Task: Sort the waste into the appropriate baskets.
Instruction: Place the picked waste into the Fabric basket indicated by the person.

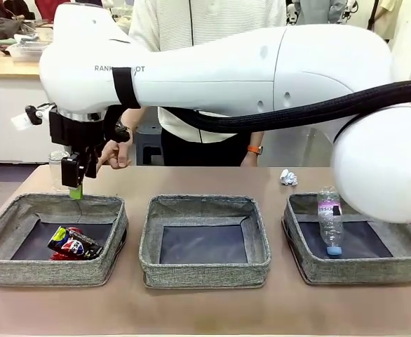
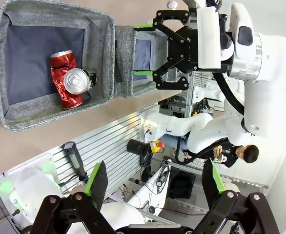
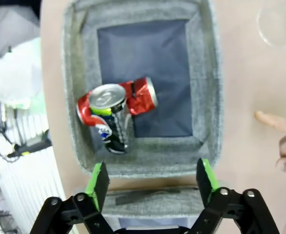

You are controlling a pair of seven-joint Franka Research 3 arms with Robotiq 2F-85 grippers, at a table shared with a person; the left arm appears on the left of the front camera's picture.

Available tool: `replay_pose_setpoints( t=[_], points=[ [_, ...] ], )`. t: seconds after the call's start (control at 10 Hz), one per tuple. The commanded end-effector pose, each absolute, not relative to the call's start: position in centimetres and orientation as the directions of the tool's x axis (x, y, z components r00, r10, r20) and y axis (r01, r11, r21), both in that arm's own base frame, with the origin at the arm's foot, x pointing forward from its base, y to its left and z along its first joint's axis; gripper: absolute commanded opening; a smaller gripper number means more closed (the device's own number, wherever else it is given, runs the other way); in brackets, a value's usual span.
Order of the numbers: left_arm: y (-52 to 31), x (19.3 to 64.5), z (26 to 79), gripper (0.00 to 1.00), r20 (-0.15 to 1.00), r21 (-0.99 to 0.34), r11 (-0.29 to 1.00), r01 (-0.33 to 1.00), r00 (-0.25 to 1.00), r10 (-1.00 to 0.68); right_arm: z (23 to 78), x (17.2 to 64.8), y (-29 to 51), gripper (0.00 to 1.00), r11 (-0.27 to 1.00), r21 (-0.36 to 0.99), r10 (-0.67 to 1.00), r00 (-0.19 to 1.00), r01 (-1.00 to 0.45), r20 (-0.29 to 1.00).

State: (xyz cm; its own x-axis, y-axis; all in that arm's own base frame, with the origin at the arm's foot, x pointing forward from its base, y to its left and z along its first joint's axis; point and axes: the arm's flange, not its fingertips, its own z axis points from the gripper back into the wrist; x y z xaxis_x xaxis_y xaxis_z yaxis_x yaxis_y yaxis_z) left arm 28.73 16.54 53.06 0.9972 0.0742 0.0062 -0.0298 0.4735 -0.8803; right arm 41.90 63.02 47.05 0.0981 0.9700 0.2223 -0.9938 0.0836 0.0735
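- left basket [image 1: 9,270]: holds crushed cans [image 3: 116,114]; right end effector [image 1: 76,189] above its far rim, wide, empty.
- cup [image 1: 58,163], tabletop [image 1: 205,309] beyond: light, probably crushable; pinch the rim gently.
- wad [image 1: 288,177], right of centre: soft; pinch across.
- bottle [image 1: 329,221]: in right basket [image 1: 402,270].
- left end effector [image 2: 154,165]: wide, empty.

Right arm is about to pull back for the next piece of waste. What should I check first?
1. Right pincer open, nothing held: ok.
2. Crushed dark-blue can inside the left grey woven-fabric basket, against the crushed red can: ok.
3. Person's hand close to the right pincer: not ok.
4. White crumpled paper wad sorted: not ok, lies on the table.
5. Clear plastic cup sorted: not ok, stands behind that basket.
6. Left pincer open: ok.
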Motion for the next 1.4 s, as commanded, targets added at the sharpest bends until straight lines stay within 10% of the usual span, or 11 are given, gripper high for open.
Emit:
replay_pose_setpoints(
  t=[0.0,0.6,1.0,1.3],
  points=[
    [16.5,28.8,53.2,1.0,0.009,-0.883,0.468,-0.031,0.997,0.083,47.7,41.3,61.9,1.0,0.149,0.088,0.951,0.167,-0.985,0.26],
    [16.5,28.8,53.2,1.0,0.009,-0.883,0.468,-0.031,0.997,0.083,52.1,36.1,53.7,1.0,0.456,0.102,0.809,0.46,-0.884,0.367],
    [16.5,28.8,53.2,1.0,0.009,-0.883,0.468,-0.031,0.997,0.083,56.0,30.5,33.8,1.0,0.538,0.342,0.53,0.625,-0.77,0.574],
    [16.5,28.8,53.2,1.0,0.009,-0.883,0.468,-0.031,0.997,0.083,53.0,32.0,27.9,1.0,0.613,0.511,0.371,0.791,-0.602,0.487]
  ],
)
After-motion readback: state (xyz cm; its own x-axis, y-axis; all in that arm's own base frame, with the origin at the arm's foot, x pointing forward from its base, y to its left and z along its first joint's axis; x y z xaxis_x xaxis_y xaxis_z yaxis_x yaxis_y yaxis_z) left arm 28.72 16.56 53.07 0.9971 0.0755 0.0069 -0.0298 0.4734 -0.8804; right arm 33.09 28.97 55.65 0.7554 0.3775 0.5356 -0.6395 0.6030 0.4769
